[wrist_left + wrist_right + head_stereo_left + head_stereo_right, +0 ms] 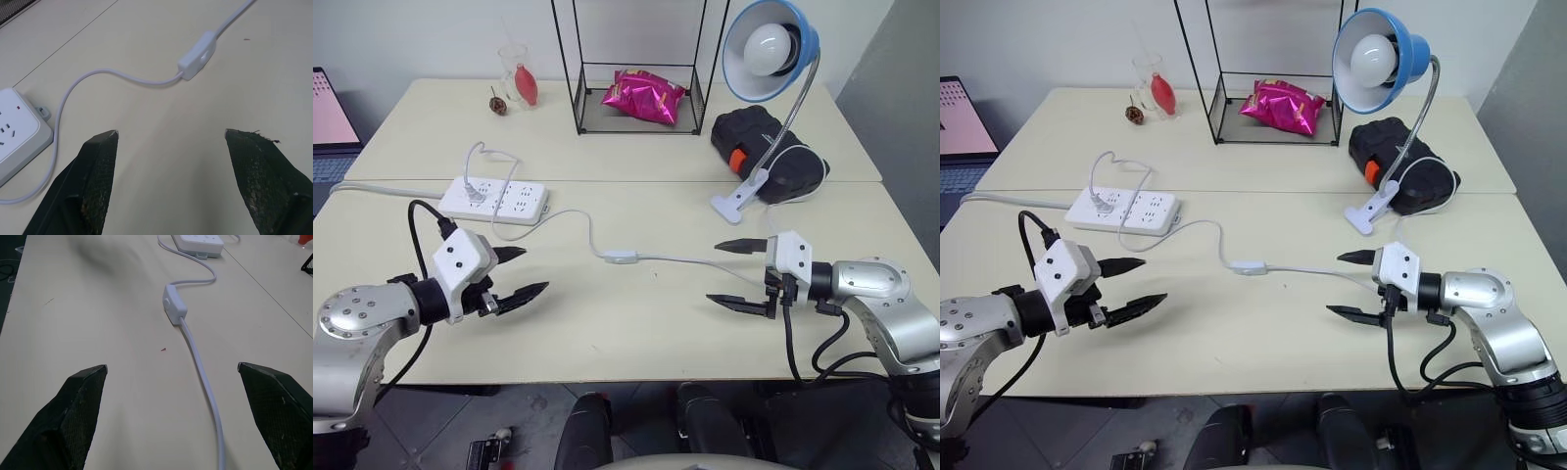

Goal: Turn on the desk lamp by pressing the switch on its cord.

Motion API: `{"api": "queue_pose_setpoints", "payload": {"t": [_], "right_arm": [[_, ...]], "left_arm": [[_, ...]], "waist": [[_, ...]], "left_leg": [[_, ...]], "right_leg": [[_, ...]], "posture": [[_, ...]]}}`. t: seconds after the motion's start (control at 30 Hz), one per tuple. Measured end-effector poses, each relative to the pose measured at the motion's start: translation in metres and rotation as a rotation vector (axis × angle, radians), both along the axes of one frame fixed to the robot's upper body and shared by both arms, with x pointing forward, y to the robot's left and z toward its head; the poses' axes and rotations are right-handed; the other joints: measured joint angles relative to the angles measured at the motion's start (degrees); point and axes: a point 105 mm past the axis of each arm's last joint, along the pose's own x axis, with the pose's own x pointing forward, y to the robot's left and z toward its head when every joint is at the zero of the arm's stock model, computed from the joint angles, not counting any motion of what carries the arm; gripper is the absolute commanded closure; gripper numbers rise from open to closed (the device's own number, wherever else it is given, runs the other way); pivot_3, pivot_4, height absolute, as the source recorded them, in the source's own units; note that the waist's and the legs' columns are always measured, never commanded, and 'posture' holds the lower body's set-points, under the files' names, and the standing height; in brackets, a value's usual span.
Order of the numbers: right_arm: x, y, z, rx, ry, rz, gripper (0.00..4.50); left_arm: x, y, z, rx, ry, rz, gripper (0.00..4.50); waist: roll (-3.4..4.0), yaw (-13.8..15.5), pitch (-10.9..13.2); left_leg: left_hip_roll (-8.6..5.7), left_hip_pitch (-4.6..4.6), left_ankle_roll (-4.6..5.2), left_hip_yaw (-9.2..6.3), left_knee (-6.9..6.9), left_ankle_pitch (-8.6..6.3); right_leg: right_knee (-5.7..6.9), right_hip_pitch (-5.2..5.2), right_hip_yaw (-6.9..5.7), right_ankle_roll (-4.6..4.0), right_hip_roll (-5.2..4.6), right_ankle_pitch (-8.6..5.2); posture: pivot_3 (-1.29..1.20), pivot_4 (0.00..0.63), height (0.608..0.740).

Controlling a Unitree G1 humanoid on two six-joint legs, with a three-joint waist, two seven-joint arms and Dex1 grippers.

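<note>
Where the two pale bench (636, 333) tops meet, the desk lamp (770, 49) stands on its white clip base, its blue round shade tilted to show a large white bulb that looks unlit, a silver gooseneck arching down behind. From the head view, the thin white cord (573, 217) curves from the white power strip (495, 199) to the switch (621, 257), a small flat white oblong lying mid-bench between both arms. The left gripper (523, 272) hovers left of it, fingers apart and empty; the right gripper (736, 274) hovers right of it, fingers spread wide, empty too.

In the left wrist view, the switch (197, 55) lies beyond the parted fingers (100, 171), untouched.

In the right wrist view, the switch (174, 304) shows a small button on top, its cord (203, 377) running between the wide-set fingers (83, 406).
</note>
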Motion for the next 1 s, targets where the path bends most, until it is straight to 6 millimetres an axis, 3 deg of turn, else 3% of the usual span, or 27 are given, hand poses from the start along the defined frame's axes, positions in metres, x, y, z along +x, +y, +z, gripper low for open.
{"api": "queue_pose_setpoints", "payload": {"t": [0.33,0.63,0.67,0.77,1.0], "right_arm": [[0.005,0.003,0.002,0.004,-0.012,0.019,0.03],[0.006,0.009,0.005,0.004,-0.025,0.053,0.03],[0.006,0.01,0.005,0.007,-0.025,0.058,0.0],[0.007,0.016,0.007,0.015,-0.024,0.074,0.0],[0.019,0.039,0.007,-0.009,0.015,0.099,0.0]], "left_arm": [[0.003,0.002,-0.003,0.082,-0.039,0.041,0.9],[-0.004,-0.01,0.004,0.028,-0.09,-0.033,0.9],[-0.005,-0.01,0.005,0.024,-0.091,-0.034,0.55],[-0.006,-0.008,0.006,0.012,-0.085,-0.032,0.04],[-0.016,-0.009,-0.003,0.02,-0.018,-0.084,0.01]], "waist": [[0.0,0.0,0.0],[0.01,0.0,0.0],[0.01,0.0,0.0],[0.01,0.0,0.0],[0.01,-0.2,0.0]], "left_leg": [[0.0,-0.01,0.0,0.01,0.01,0.0],[0.01,0.0,0.0,0.01,0.01,0.0],[0.0,0.0,0.0,0.01,0.01,0.0],[0.0,0.0,0.0,0.02,0.02,0.0],[0.01,0.01,0.0,0.0,0.01,0.0]], "right_leg": [[0.0,0.0,0.01,0.11,0.0,0.07],[0.0,0.0,0.0,0.11,0.0,0.07],[0.0,0.0,0.01,0.12,0.0,0.07],[0.0,0.0,0.01,0.15,0.0,0.09],[0.01,-0.01,-0.01,0.13,0.0,0.08]], "posture": [[0.0,0.15,0.74],[0.0,0.15,0.74],[0.0,0.15,0.74],[0.0,0.15,0.74],[0.0,0.15,0.74]]}}
